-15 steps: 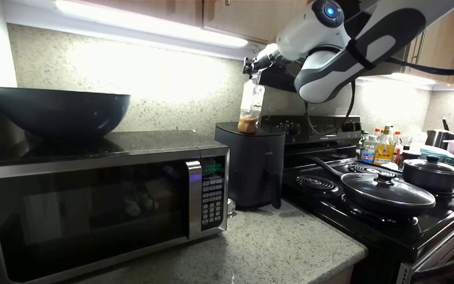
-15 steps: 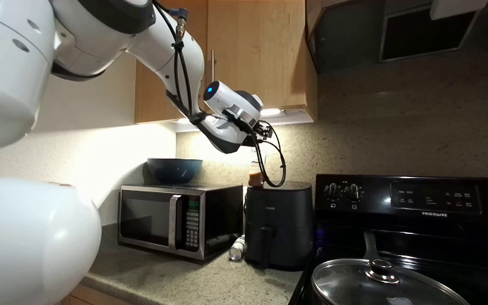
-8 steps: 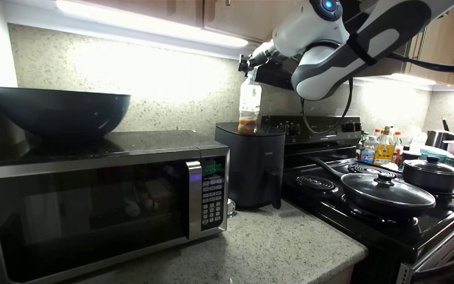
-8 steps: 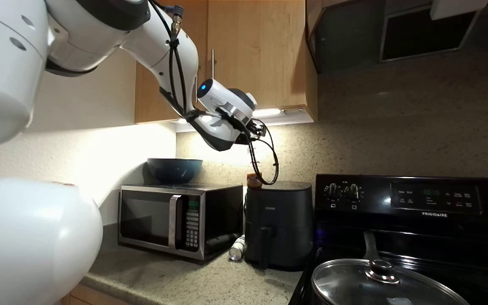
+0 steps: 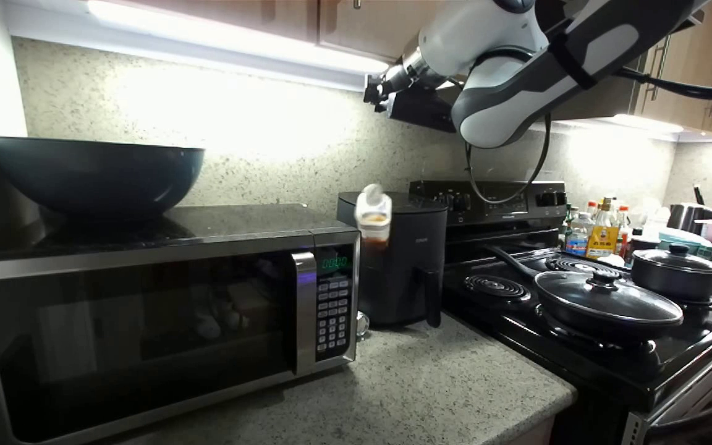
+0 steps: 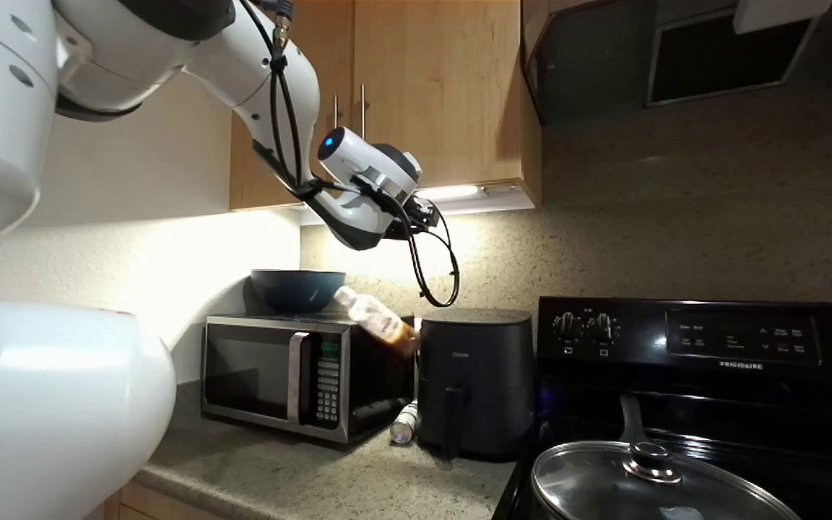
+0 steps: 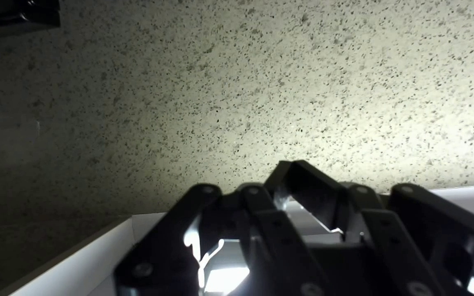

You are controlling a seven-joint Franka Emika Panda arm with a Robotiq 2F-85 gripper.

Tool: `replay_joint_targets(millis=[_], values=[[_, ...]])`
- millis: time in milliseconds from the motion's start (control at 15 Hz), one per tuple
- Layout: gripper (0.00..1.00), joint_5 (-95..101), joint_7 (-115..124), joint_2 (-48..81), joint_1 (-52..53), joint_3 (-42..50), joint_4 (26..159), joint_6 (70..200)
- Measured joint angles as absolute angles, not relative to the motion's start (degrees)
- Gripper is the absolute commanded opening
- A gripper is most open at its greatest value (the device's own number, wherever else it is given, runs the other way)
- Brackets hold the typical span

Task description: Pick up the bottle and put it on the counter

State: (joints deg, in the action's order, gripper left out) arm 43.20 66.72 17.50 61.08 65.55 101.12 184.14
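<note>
Clear plastic bottle (image 6: 380,319), 1 pc., white cap, pale label, brown liq. at base end. Loc.: mid-air over counter (image 5: 442,383), nr. microwave (image 6: 257,361) & air fryer (image 6: 484,393); tilted, cap end up, toward microwave side; contact w/ either can't tell. Gripper (image 7: 292,165), black: above & apart fr. bottle, jaw tips together, nothing held. Arm (image 5: 486,37), white/grey, in both exterior views. Bowl (image 6: 297,292), blue, on microwave. Cylinder (image 6: 403,426), pale, lying on counter btwn microwave & air fryer. Pan (image 5: 609,332) w/ glass lid (image 5: 578,295), plus pot (image 5: 671,281), on black stove (image 6: 636,321).
</note>
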Motion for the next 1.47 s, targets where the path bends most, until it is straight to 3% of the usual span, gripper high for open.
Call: replay_joint_targets(millis=[67,133,200,467,667,733,867,1200,1333,1400,1467], values=[[0.02,43.2,66.7,17.5,61.9,66.4,101.4,184.1],[0.35,43.2,66.7,17.5,62.7,67.2,101.6,184.1],[0.11,43.2,66.7,17.5,63.4,68.0,101.9,184.0],[0.34,43.2,66.7,17.5,65.5,70.2,102.6,183.1],[0.35,43.2,66.7,17.5,65.5,70.3,102.6,183.1],[0.6,43.2,66.7,17.5,65.5,70.3,102.6,183.0],[0.66,43.2,66.7,17.5,65.5,70.2,102.6,183.0],[0.98,43.2,66.7,17.6,66.4,72.2,105.6,183.1],[1.0,43.2,66.9,17.6,68.6,75.6,107.9,183.1],[0.92,43.2,66.9,17.6,69.9,77.5,108.9,183.1],[0.99,43.2,67.0,17.8,71.1,79.3,109.5,183.1]])
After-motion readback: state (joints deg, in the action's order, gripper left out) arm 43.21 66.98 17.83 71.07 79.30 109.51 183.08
